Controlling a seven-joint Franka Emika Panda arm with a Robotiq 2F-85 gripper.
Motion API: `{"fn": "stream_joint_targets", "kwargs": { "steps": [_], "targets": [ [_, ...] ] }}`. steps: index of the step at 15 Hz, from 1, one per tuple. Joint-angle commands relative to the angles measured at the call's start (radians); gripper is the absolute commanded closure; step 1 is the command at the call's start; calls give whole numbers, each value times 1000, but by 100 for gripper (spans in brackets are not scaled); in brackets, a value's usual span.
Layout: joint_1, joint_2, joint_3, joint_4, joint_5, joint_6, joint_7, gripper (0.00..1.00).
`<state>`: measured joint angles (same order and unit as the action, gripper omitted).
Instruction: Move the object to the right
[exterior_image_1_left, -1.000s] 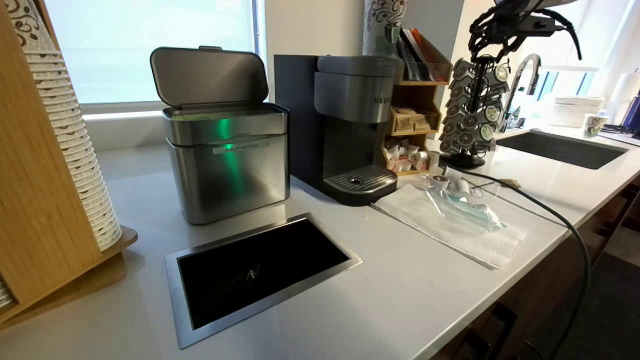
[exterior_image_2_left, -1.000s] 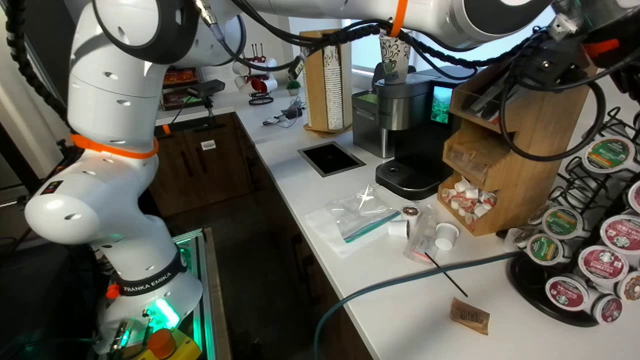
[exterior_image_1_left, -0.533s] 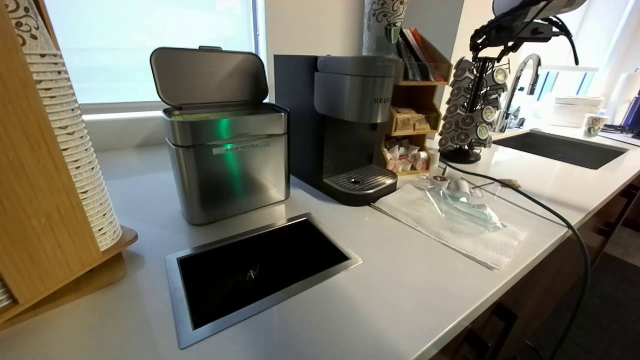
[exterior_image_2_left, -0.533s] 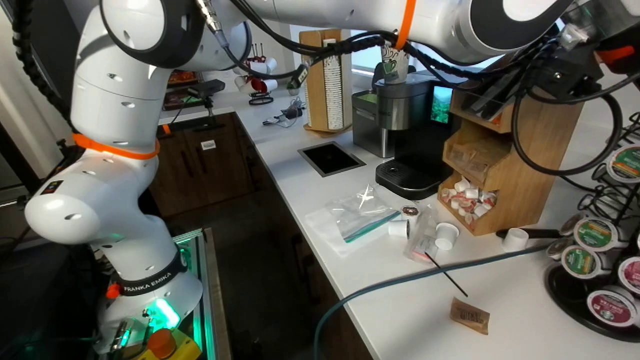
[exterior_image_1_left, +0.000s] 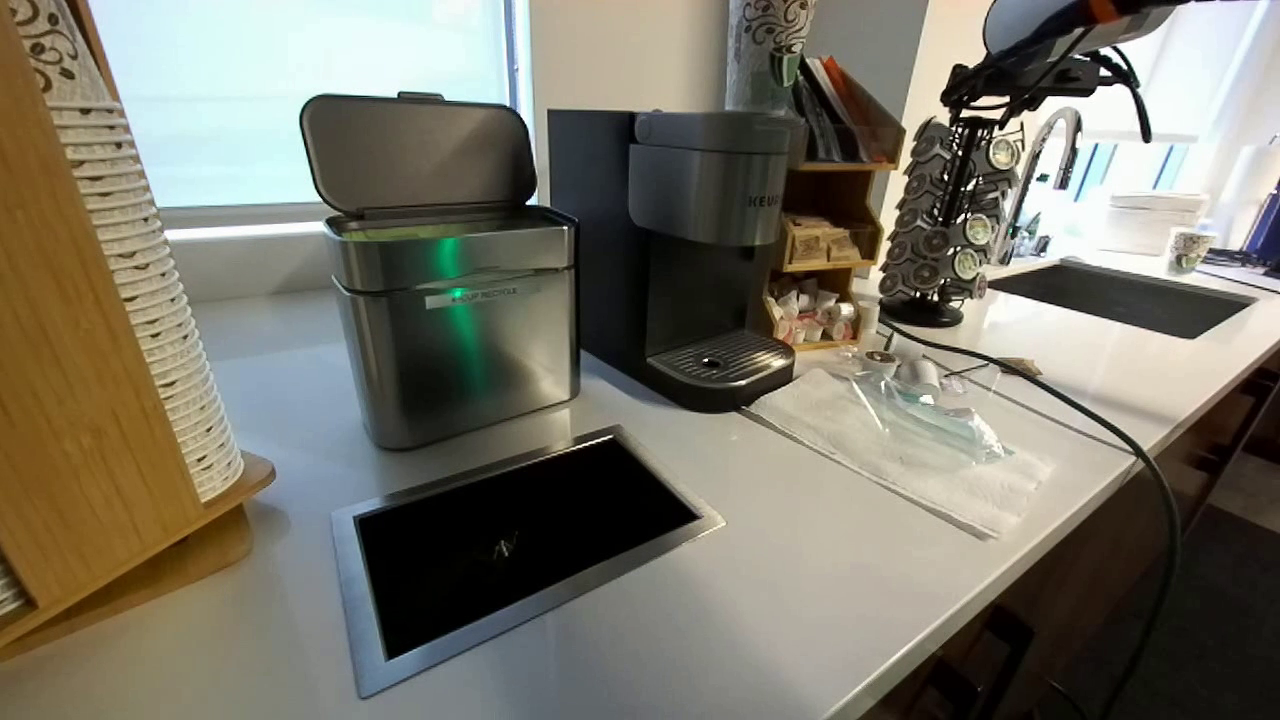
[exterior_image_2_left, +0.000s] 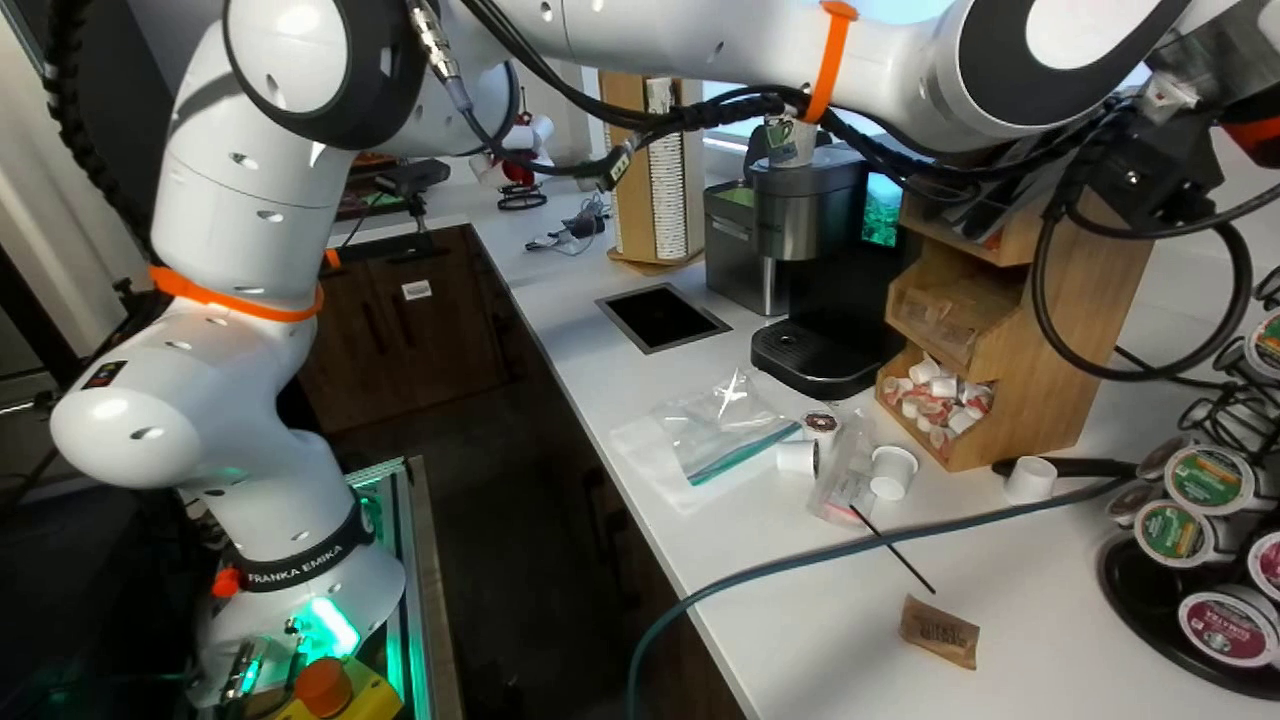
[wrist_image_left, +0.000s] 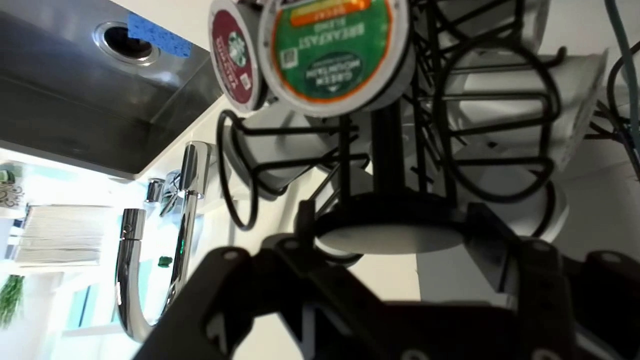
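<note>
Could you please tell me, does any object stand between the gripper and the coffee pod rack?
No, nothing visible does. In the wrist view, the fingers of the gripper are on either side of the round top of the pod rack and appear to touch its rim.

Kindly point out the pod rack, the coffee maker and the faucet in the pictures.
Pod rack (exterior_image_1_left: 957, 195), in an exterior view: on its dark central post.
Coffee maker (exterior_image_1_left: 700, 200), in an exterior view: on its steel front.
Faucet (wrist_image_left: 128, 280), in the wrist view: on its curved neck.
</note>
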<state>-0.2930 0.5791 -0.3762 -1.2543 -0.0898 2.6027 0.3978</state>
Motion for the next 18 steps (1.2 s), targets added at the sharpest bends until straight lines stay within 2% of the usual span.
{"fn": "stream_joint_targets", "kwargs": {
  "steps": [1,10,18],
  "targets": [
    [21,8,-71,71,-44,43,96,51],
    [180,-150,-291,-127,-227,55,285,51],
    [352,-327,-425,-371,-376,36,427,51]
  ]
}}
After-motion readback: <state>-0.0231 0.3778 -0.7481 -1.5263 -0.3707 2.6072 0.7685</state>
